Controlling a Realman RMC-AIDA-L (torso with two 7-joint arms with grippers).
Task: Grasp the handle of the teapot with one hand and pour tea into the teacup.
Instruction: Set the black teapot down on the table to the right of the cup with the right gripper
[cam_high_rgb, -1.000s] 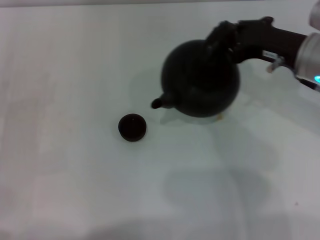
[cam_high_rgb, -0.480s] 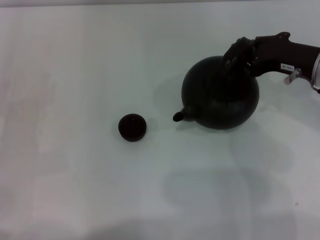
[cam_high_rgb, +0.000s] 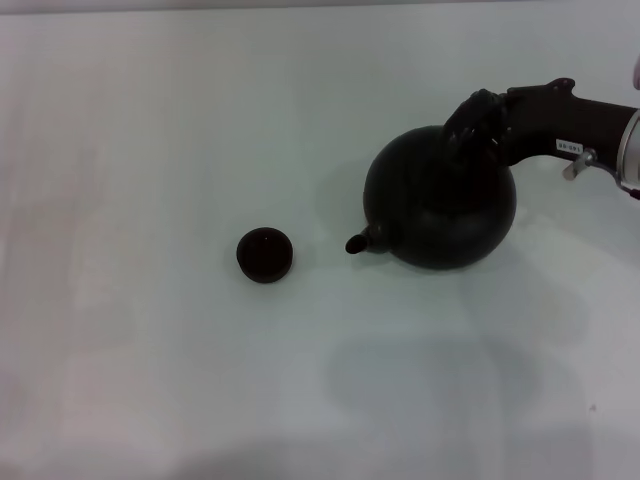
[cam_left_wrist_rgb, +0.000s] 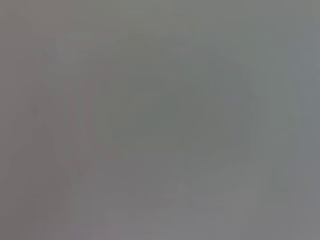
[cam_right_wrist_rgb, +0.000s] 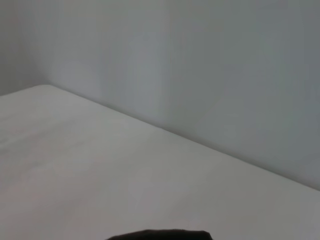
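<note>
The teapot (cam_high_rgb: 440, 200), a large round dark pot, is at the right of the head view, its short spout (cam_high_rgb: 356, 243) pointing left toward the teacup. My right gripper (cam_high_rgb: 473, 124) reaches in from the right edge and is shut on the handle at the pot's upper right; the fingers cover most of the handle. The teacup (cam_high_rgb: 265, 255) is a tiny dark round cup standing alone on the white table, about a spout's length left of the spout tip. I cannot tell whether the pot rests on the table. My left gripper is out of view.
The white table (cam_high_rgb: 150, 150) runs bare around both objects. The right wrist view shows the tabletop (cam_right_wrist_rgb: 100, 165), a pale wall behind it, and a dark sliver (cam_right_wrist_rgb: 160, 234) at the bottom edge. The left wrist view is plain grey.
My right gripper has carried the teapot to the right and toward me, away from the teacup. Over the last half second it only sank slightly. The teacup has not moved.
</note>
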